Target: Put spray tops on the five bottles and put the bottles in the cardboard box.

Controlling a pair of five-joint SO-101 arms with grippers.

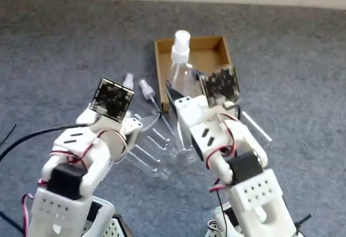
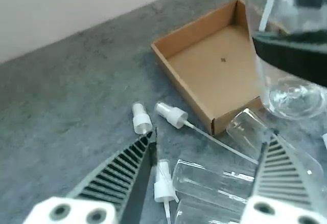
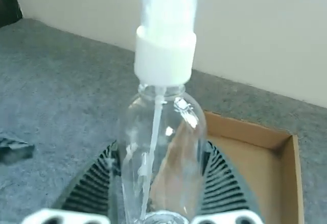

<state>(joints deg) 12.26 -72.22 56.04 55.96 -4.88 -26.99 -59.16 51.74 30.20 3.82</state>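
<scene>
My right gripper (image 1: 181, 93) is shut on a clear bottle (image 1: 182, 73) with a white spray top (image 1: 181, 39) on it. The bottle is held upright above the near part of the open cardboard box (image 1: 211, 53). In the right wrist view the bottle (image 3: 161, 147) sits between both fingers, with its spray top (image 3: 166, 55) above and the box (image 3: 255, 155) behind. My left gripper (image 2: 210, 142) is open just above several clear bottles (image 2: 214, 183) that lie on the carpet. The held bottle (image 2: 288, 88) hangs over the box (image 2: 214, 65).
Loose spray tops (image 2: 140, 120) (image 2: 171, 114) (image 2: 163, 183) lie on the grey carpet between the left gripper and the box. One more clear bottle (image 1: 257, 126) lies to the right of the right arm. A black cable (image 1: 21, 139) runs off to the left.
</scene>
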